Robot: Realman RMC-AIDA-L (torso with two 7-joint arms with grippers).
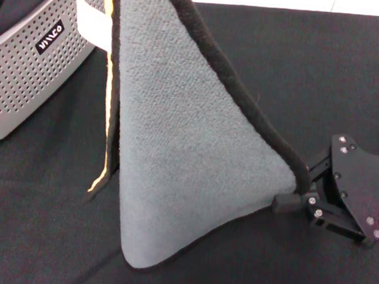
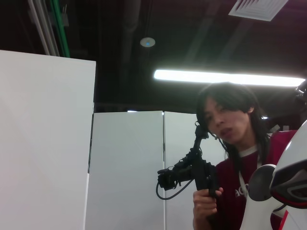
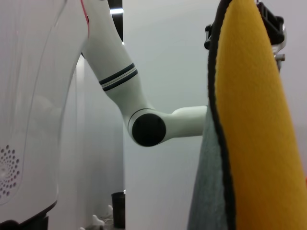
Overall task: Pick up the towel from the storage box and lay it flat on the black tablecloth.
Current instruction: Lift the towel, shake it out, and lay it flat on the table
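Looking down from the head, the towel [image 1: 189, 155] hangs stretched above the black tablecloth [image 1: 44, 204], clear of the storage box [image 1: 33, 61] at far left. The right gripper [image 1: 289, 201] is closing its jaws on the towel's right corner. The left gripper is out of sight. The right wrist view shows the towel's [image 3: 249, 124] yellow underside close up.

Towel [image 1: 188, 161]: grey-teal terry with black stitched border, yellow reverse face visible along one edge; hangs stretched in a triangular spread above the cloth, lower corner low.
Storage box [image 1: 33, 74]: light grey perforated plastic, black label with white lettering; stands at far left.
Black tablecloth [image 1: 335, 80]: matte, spread flat beneath both.
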